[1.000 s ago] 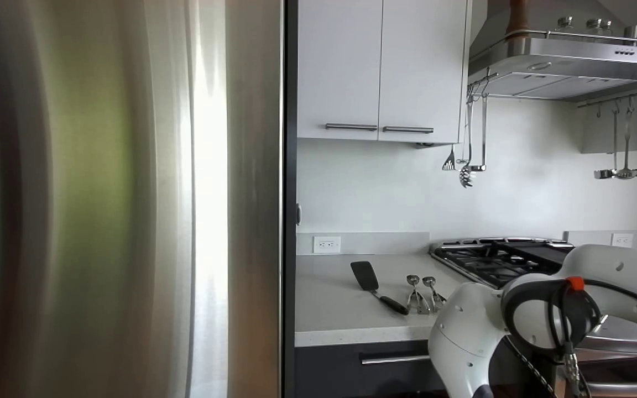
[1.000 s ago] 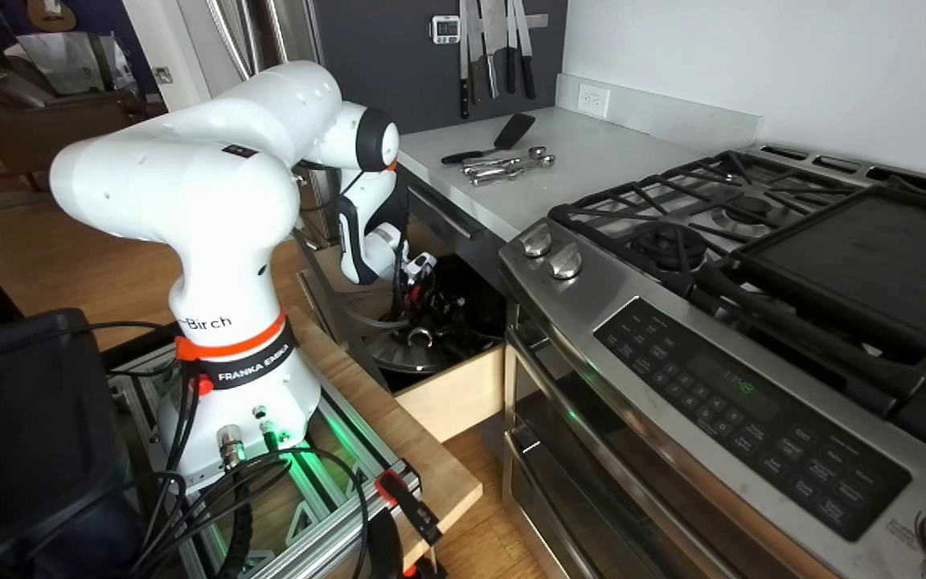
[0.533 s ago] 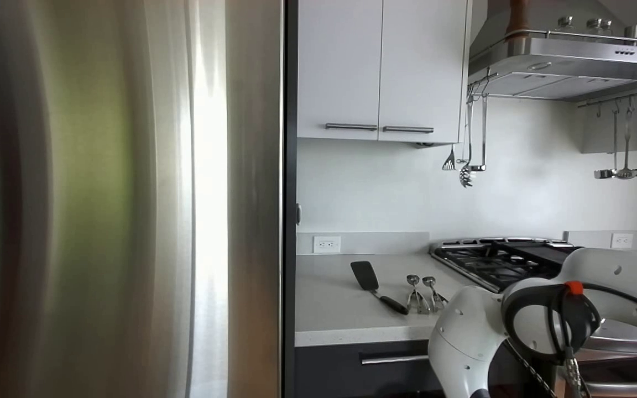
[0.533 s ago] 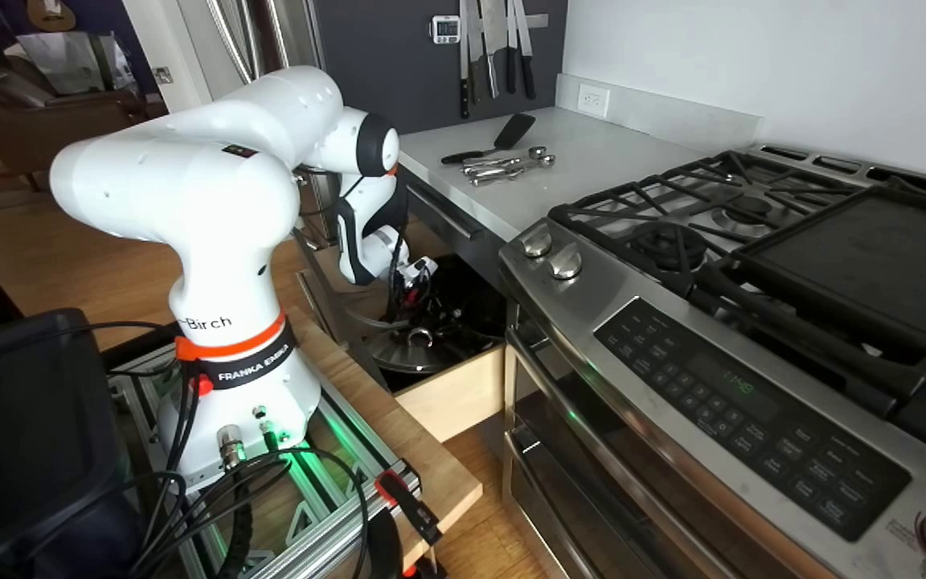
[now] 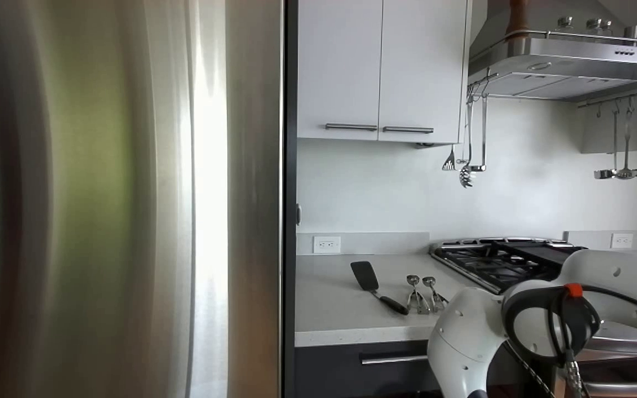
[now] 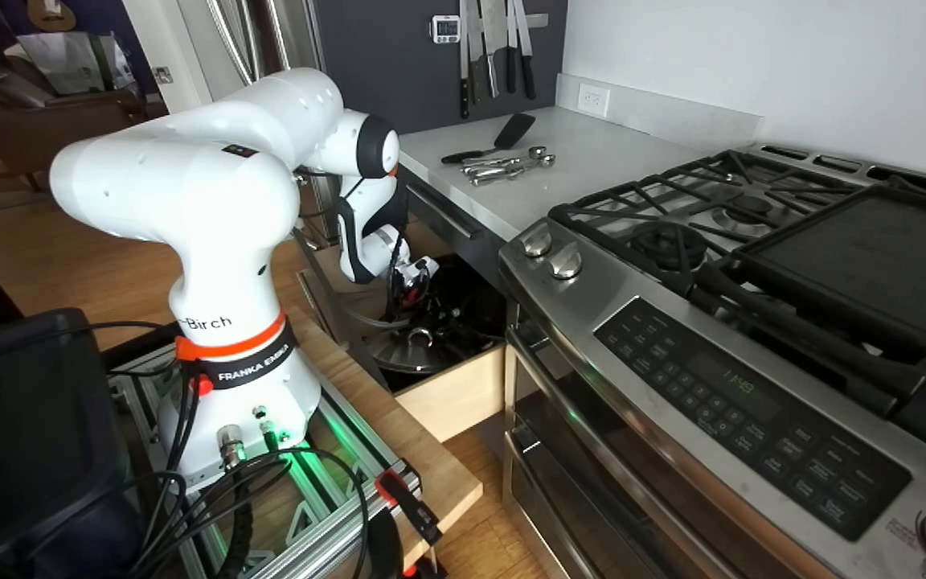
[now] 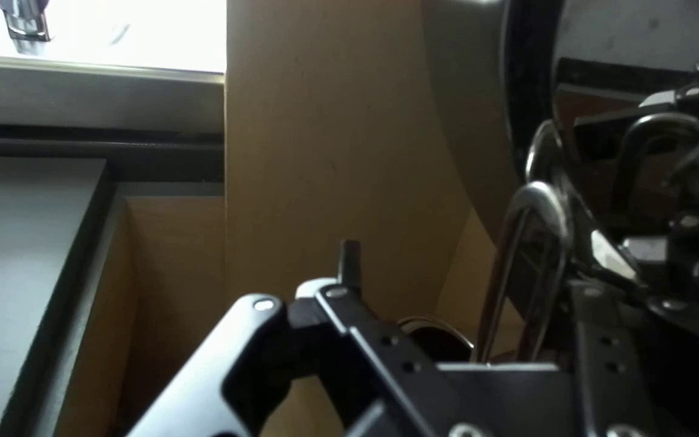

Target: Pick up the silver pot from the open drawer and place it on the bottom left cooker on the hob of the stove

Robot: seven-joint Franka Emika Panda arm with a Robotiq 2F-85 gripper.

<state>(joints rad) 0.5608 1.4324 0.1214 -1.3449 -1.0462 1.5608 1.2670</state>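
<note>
In the wrist view the silver pot [image 7: 616,39] fills the upper right, its shiny side mirroring the jaws. A looped metal handle [image 7: 540,197] projects from it, into the space between the fingers of my gripper [image 7: 477,258]. The jaws stand apart; the left finger [image 7: 349,264] is well clear of the handle. The right fingertip is hard to make out against the dark pot, so contact there cannot be told. My gripper is down inside the open drawer [image 6: 455,394]. On the hob [image 6: 720,265], the bottom left cooker [image 6: 666,244] shows under black grates.
A shiny round lid [image 6: 407,354] lies in the drawer's near part, beside dark cookware. The drawer's wooden wall [image 7: 325,121] rises close to the gripper. Above are the countertop edge [image 6: 479,205] with a spatula [image 6: 515,131] and scoops. A griddle [image 6: 873,261] covers the hob's middle.
The arm has shifted slightly, bringing the gripper a little sideways in the drawer. Between half a second ago and now it has hardly moved.
</note>
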